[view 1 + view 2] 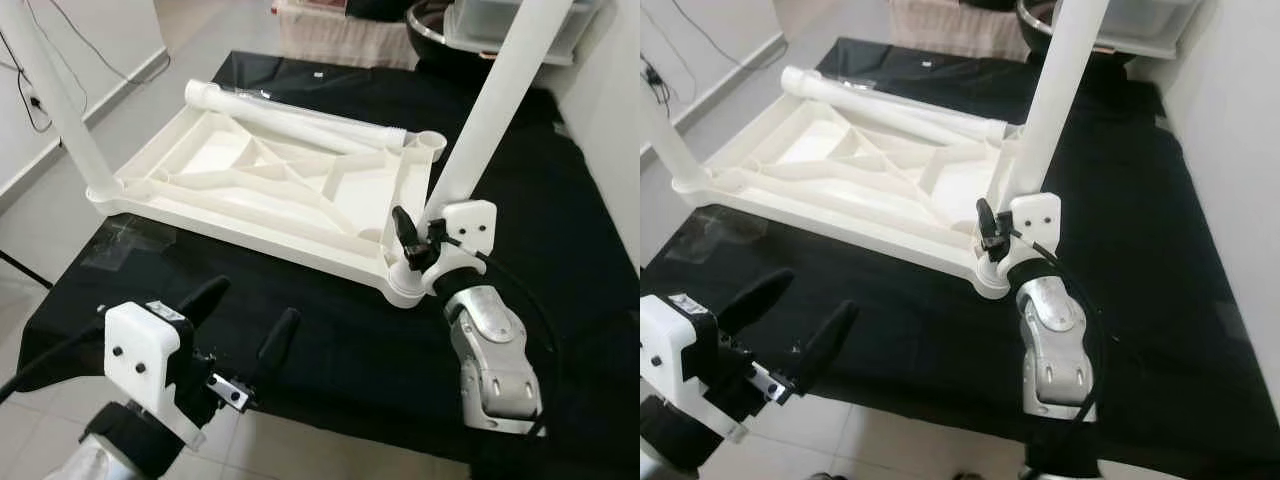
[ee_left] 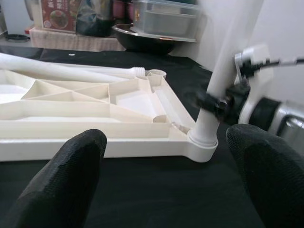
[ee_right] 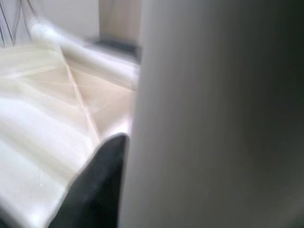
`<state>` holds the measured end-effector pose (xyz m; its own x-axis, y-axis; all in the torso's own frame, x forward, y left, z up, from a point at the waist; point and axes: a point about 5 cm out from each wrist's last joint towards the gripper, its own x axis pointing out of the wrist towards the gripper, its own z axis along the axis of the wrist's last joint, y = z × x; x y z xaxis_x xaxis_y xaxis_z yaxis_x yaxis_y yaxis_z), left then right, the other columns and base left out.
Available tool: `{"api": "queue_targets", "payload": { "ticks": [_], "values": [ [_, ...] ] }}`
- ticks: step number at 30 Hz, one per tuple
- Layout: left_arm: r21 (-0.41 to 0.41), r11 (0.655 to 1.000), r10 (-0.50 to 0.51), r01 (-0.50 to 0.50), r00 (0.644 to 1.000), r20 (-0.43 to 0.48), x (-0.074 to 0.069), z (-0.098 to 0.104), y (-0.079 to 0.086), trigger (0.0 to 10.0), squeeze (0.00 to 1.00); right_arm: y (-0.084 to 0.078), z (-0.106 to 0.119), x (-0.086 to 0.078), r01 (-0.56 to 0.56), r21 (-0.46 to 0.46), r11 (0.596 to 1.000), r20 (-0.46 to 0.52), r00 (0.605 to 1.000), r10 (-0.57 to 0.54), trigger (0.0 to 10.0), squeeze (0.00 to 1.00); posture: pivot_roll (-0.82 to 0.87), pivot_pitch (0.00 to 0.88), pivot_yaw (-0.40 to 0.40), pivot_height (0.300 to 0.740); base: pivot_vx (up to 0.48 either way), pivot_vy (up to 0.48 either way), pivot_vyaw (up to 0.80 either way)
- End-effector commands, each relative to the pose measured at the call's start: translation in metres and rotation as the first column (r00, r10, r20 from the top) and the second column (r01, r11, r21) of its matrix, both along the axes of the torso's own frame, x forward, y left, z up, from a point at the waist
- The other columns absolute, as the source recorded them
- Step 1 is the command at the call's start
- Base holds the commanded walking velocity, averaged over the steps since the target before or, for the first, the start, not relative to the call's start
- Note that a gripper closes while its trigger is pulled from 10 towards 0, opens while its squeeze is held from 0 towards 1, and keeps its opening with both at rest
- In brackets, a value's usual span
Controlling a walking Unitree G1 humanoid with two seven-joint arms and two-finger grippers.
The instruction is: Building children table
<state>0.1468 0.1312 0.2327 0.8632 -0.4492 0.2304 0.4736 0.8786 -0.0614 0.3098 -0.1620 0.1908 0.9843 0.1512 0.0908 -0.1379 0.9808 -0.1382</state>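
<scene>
A white plastic tabletop (image 1: 250, 235) lies upside down on a black cloth (image 1: 560, 230). One white leg (image 1: 490, 110) stands upright in its near right corner socket. My right gripper (image 1: 425, 245) is shut on that leg just above the socket; in the right wrist view the leg (image 3: 213, 114) sits against a black finger (image 3: 95, 185). A second leg (image 1: 55, 90) stands in the left corner. A loose leg (image 1: 300, 120) lies across the far side of the tabletop. My left gripper (image 1: 245, 320) hangs open over the cloth's front edge, apart from the tabletop.
The far right corner socket (image 1: 432, 143) holds nothing. A clear plastic box (image 1: 500, 25) and a dark bowl (image 1: 430, 25) stand behind the cloth. A wall runs close on the right. Cables (image 1: 30, 90) hang at the left wall. Tiled floor lies in front.
</scene>
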Motion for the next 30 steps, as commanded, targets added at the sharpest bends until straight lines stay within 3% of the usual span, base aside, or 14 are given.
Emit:
{"api": "queue_targets", "payload": {
  "ticks": [1,3,4,5,6,7,8,9,11,16,25,26,27,30],
  "values": [
    [0.017,1.000,0.001,-0.001,1.000,-0.019,0.000,-0.003,0.001,10.0,0.00,0.002,-0.007,0.000,-0.033,0.049,0.998,-0.045,0.998,0.036,10.0,1.00,0.18,0.206,-0.077,0.740,0.000,0.000,0.00],
    [0.017,1.000,0.001,0.000,1.000,-0.021,0.000,-0.003,0.001,10.0,0.00,0.005,0.006,0.003,-0.171,0.099,0.980,0.015,0.985,0.170,10.0,1.00,0.18,0.209,-0.077,0.740,0.000,0.000,0.00],
    [0.017,1.000,0.001,0.000,1.000,-0.021,0.000,-0.003,0.001,10.0,0.00,0.005,0.006,0.003,-0.171,0.099,0.980,0.015,0.985,0.170,10.0,1.00,0.18,0.209,-0.077,0.740,0.000,0.000,0.00],
    [0.015,1.000,-0.001,0.002,1.000,-0.023,0.000,-0.003,0.001,10.0,0.00,0.010,0.015,0.005,-0.416,0.054,0.908,0.043,0.909,0.414,10.0,0.98,0.18,0.213,-0.079,0.740,0.000,0.000,0.00],
    [0.015,1.000,-0.001,0.002,1.000,-0.023,0.000,-0.003,0.001,10.0,0.00,0.010,0.015,0.005,-0.416,0.054,0.908,0.043,0.909,0.414,10.0,0.98,0.18,0.213,-0.079,0.740,0.000,0.000,0.00],
    [0.014,1.000,-0.003,0.003,1.000,-0.023,-0.001,-0.003,0.000,10.0,0.00,0.010,0.016,0.005,-0.486,0.010,0.874,0.037,0.874,0.485,10.0,0.98,0.19,0.218,-0.082,0.740,0.000,0.000,0.00],
    [0.014,1.000,-0.003,0.003,1.000,-0.023,-0.001,-0.003,0.000,10.0,0.00,0.009,0.018,0.005,-0.543,-0.027,0.840,0.026,0.839,0.543,10.0,0.08,0.19,0.220,-0.081,0.740,0.000,0.000,0.00],
    [0.013,1.000,-0.003,0.003,1.000,-0.023,-0.001,-0.003,0.000,10.0,0.00,0.009,0.018,0.005,-0.565,-0.048,0.824,0.018,0.824,0.566,10.0,0.00,0.19,0.220,-0.081,0.740,0.000,0.000,0.00],
    [0.012,1.000,-0.003,0.004,1.000,-0.024,-0.001,-0.003,0.000,10.0,0.00,0.002,0.017,0.015,-0.603,-0.089,0.793,-0.022,0.797,0.604,10.0,0.00,0.20,0.223,-0.079,0.740,0.000,0.000,0.00],
    [0.011,1.000,-0.004,0.005,1.000,-0.024,-0.001,-0.004,-0.001,10.0,0.00,-0.008,0.020,0.032,-0.608,-0.121,0.785,-0.042,0.793,0.608,10.0,0.00,0.21,0.228,-0.079,0.740,0.000,0.000,0.00],
    [0.012,1.000,0.001,0.000,1.000,-0.023,-0.001,-0.003,0.001,10.0,0.00,-0.025,0.057,0.061,-0.666,-0.059,0.744,0.023,0.744,0.668,10.0,0.00,0.23,0.238,-0.082,0.740,0.000,0.000,0.00],
    [0.013,1.000,0.001,-0.001,1.000,-0.022,-0.002,-0.003,0.001,10.0,0.00,-0.027,0.061,0.063,-0.677,-0.057,0.734,0.027,0.733,0.679,3.2,0.00,0.24,0.242,-0.084,0.740,0.000,0.000,0.00],
    [0.013,1.000,0.002,-0.002,1.000,-0.022,-0.002,-0.003,0.001,10.0,0.00,-0.029,0.063,0.063,-0.690,-0.055,0.722,0.027,0.721,0.692,0.0,0.00,0.24,0.242,-0.084,0.740,0.000,0.000,0.00],
    [0.014,1.000,0.005,-0.004,1.000,-0.021,-0.001,-0.003,0.000,10.0,0.00,-0.033,0.065,0.063,-0.727,-0.059,0.684,0.019,0.684,0.729,0.0,0.00,0.24,0.243,-0.087,0.740,0.000,0.000,0.00]
  ]
}}
